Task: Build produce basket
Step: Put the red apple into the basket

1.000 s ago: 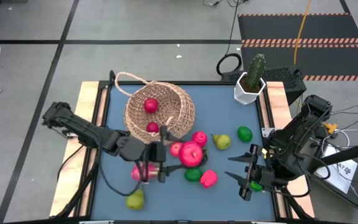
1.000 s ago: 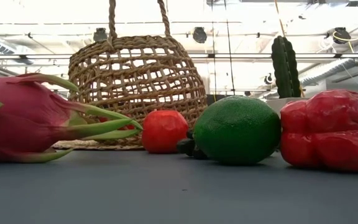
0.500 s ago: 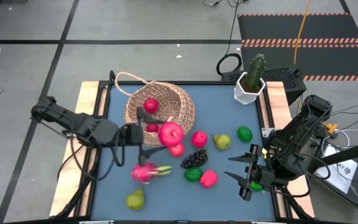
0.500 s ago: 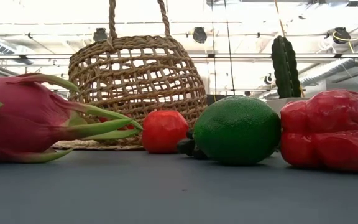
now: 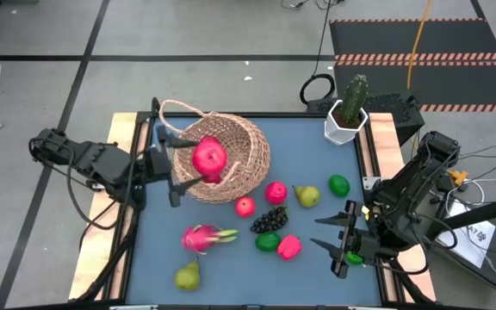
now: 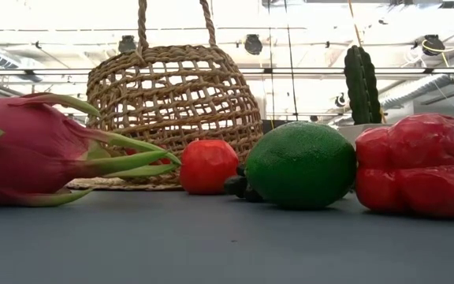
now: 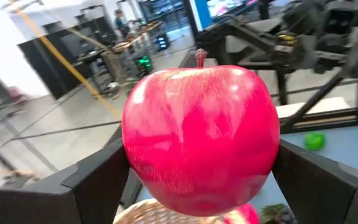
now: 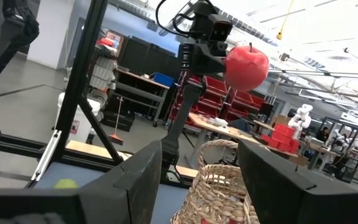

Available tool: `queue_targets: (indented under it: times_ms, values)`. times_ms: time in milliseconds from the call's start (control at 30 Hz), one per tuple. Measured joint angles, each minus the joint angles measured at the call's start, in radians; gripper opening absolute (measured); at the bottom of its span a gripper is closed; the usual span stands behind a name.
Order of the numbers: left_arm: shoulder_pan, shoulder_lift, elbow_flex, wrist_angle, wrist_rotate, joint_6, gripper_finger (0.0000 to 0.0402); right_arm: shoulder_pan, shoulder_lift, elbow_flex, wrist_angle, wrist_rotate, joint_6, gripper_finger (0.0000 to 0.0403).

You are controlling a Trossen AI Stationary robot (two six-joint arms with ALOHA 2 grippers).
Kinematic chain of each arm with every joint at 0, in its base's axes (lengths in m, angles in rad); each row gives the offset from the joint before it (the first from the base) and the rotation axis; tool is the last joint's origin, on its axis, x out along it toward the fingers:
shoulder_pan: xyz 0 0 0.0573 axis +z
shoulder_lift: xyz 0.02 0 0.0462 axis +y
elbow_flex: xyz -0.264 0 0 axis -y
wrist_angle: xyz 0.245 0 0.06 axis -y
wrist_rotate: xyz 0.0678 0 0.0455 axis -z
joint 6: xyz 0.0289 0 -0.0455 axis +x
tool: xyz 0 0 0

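The tan wicker basket (image 5: 231,151) stands at the table's far left. My left gripper (image 5: 195,162) hangs over the basket, shut on a big red apple (image 5: 209,158), which also shows in the right wrist view as the apple (image 8: 247,65) above the basket (image 8: 219,180). Loose produce lies on the blue mat: a dragon fruit (image 5: 203,237), a pear (image 5: 188,275), a small red fruit (image 5: 244,206), grapes (image 5: 269,219), a lime (image 5: 268,242) and others. My right gripper (image 5: 341,234) waits open at the near right, holding nothing. My left gripper pinches the apple's two opposite sides (image 7: 135,168) between its two fingers (image 7: 92,183). The fingers lie about level and come from the table's left. The apple sits upright with its stem (image 7: 200,57) up, clear above the basket.
A cactus in a white pot (image 5: 348,116) stands at the far right corner. More fruit lies mid-table: a pink round one (image 5: 275,192), a second pear (image 5: 307,196), a second lime (image 5: 339,184), a red lumpy piece (image 5: 289,247). Free mat lies at the near left.
My left gripper has carried the red apple up and toward the table's far left, from over the loose fruit in the middle to over the basket. It has stayed shut on the apple throughout. The other fruit and the basket have kept their places.
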Motion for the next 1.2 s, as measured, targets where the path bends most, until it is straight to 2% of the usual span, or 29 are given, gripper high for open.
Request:
queue_targets:
  times_ms: [167, 400, 733, 867, 1067, 1200]
  values:
    - [0.0, -0.018, 0.0, -0.031, -0.077, 0.034, 0.0363, 0.0, 0.0, 0.0, 0.0, -0.001, 0.0, 0.0205]
    - [0.001, -0.022, 0.0, -0.031, -0.087, 0.039, 0.0363, 0.0, 0.0, 0.0, 0.0, -0.002, 0.0, 0.0205]
    - [0.001, -0.022, 0.0, -0.06, -0.087, -0.182, 0.0363, 0.0, 0.0, 0.0, 0.0, -0.002, 0.0, 0.0205]
    - [0.005, -0.022, 0.0, -0.097, -0.086, -0.218, 0.0363, 0.0, 0.0, 0.0, 0.0, -0.002, 0.0, 0.0205]
    - [0.084, -0.022, 0.0, -0.106, -0.082, -0.225, 0.0363, 0.0, 0.0, 0.0, 0.0, -0.002, 0.0, 0.0205]
    - [0.183, -0.022, 0.006, -0.177, 0.016, -0.262, 0.0363, 0.0, 0.0, 0.0, 0.0, -0.002, 0.0, 0.0205]
